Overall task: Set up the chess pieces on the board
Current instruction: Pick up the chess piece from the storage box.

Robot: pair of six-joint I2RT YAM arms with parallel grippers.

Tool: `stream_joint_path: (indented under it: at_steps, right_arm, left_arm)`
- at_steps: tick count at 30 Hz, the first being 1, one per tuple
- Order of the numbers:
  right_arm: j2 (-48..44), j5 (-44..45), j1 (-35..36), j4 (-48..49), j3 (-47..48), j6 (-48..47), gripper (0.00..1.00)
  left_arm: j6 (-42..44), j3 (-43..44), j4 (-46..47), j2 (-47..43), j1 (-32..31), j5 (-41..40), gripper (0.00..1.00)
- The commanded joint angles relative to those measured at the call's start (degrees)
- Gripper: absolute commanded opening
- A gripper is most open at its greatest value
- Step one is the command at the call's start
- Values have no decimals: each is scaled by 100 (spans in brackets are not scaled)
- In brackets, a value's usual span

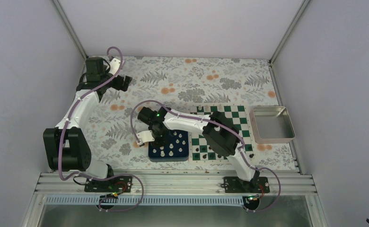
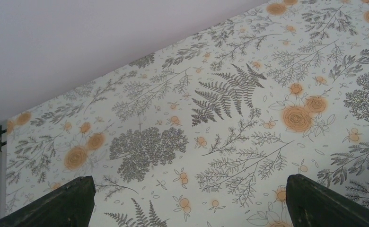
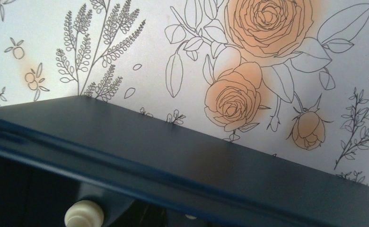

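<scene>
The bench [image 1: 173,80] carries the board [image 1: 232,116] at centre right, with a dark blue tray [image 1: 168,159] touching or just beside its left edge and a metal tray [image 1: 272,124] on its right.

My right arm lies across the board's near half, and that worries me most. A careless lift or swing could sweep the black pieces [image 1: 197,152] standing on the squares under it.

The right gripper [image 1: 158,138] is down at the blue tray. Its wrist view shows only the tray's rim, so I cannot tell whether the jaws are spread or pinching. This low, it could catch the rim and drag the tray.

The left gripper [image 2: 188,178] hangs spread and empty over bare cloth, well apart.

The chess pieces [image 1: 171,146] stand close together in the blue tray, and one [image 3: 84,215] shows just below the rim. Closing on one could topple its neighbours.
</scene>
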Motion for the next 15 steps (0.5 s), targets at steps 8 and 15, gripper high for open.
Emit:
stream_joint_path:
  at_steps: [8, 15]
  right_arm:
    - [-50, -108, -153, 57, 12, 117, 4]
    - [-632, 16, -481, -535, 520, 114, 4]
  left_arm:
    - [80, -36, 56, -128, 54, 251, 100]
    - [80, -41, 70, -137, 61, 244, 100]
